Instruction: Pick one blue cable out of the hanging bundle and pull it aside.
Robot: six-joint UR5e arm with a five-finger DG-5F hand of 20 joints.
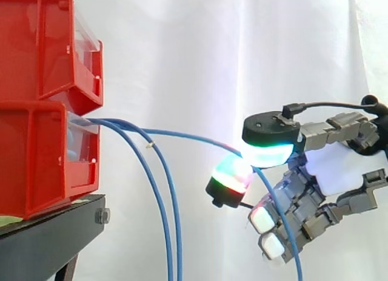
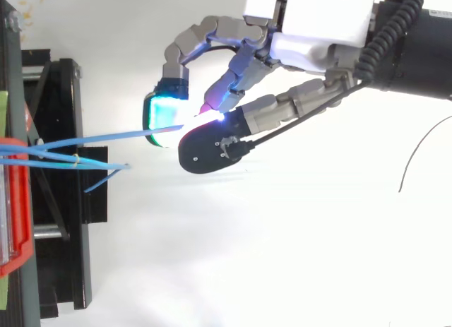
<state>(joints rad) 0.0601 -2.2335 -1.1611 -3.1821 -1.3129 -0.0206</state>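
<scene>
Several thin blue cables come out of the lower red bin (image 1: 36,165) at the left. Two of them, the rest of the bundle (image 1: 159,202), hang straight down beside the stand. One blue cable (image 1: 194,137) (image 2: 106,138) is drawn out to the right, away from the others, then drops down past the fingers. My hand (image 1: 333,165) (image 2: 318,23) reaches in from the right. It pinches this cable between a green-glowing fingertip (image 1: 270,153) and a second glowing fingertip (image 1: 230,175), seen cyan from above (image 2: 164,115). The other fingers curl below, their pads white.
A second red bin (image 1: 36,50) is stacked above the first, both on a black stand (image 1: 48,238) (image 2: 63,221). A white curtain (image 1: 200,56) hangs behind. A small pale tie (image 1: 150,145) sits on one hanging cable.
</scene>
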